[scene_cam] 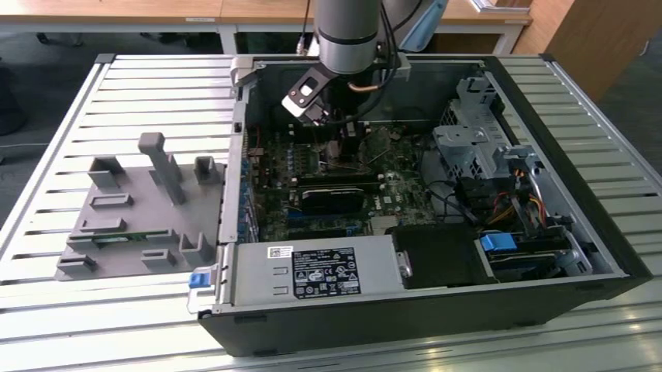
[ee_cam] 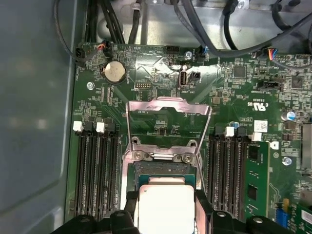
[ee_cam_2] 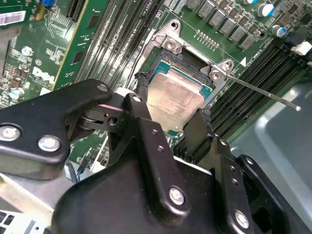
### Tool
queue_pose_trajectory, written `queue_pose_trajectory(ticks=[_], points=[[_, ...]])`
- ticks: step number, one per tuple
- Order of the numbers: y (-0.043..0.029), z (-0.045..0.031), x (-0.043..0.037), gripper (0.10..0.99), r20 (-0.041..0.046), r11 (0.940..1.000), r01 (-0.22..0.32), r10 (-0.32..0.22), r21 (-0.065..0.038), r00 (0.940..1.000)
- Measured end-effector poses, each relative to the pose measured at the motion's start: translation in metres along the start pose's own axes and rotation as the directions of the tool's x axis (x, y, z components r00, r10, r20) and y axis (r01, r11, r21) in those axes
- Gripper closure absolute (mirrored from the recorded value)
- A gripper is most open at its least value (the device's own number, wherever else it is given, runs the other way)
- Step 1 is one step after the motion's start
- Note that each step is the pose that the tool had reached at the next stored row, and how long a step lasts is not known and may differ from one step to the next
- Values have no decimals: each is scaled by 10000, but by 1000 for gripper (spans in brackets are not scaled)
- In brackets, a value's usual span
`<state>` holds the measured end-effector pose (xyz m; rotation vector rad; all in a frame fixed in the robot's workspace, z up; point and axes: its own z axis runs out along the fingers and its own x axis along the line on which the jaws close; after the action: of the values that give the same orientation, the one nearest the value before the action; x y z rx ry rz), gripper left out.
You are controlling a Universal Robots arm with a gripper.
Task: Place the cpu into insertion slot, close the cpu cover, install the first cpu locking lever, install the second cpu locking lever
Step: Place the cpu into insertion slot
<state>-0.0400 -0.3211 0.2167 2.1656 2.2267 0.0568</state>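
Jaws are clamping the cpu (ee_cam_2: 175, 97) by opposite edges; I'm judging it light, rigid, contact-fragile; the cpu cover (ee_cam: 168, 104) is standing open.

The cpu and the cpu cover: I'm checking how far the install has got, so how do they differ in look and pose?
The cpu is a solid silver-topped square; the cpu cover is a thin metal frame with an open window. The cpu lies flat at the socket, held in the gripper; the cpu cover stands swung open, untouched. Both are square and grey metal.
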Motion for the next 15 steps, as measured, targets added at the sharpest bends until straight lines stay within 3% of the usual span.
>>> queue_pose_trajectory(ticks=[3, 15], points=[[-1, 39, 16, 545, 48, 10000, 3, -3, 10, 10000], [5, 150, 36, 545, 67, 10000, -94, 93, 26, 9999]])
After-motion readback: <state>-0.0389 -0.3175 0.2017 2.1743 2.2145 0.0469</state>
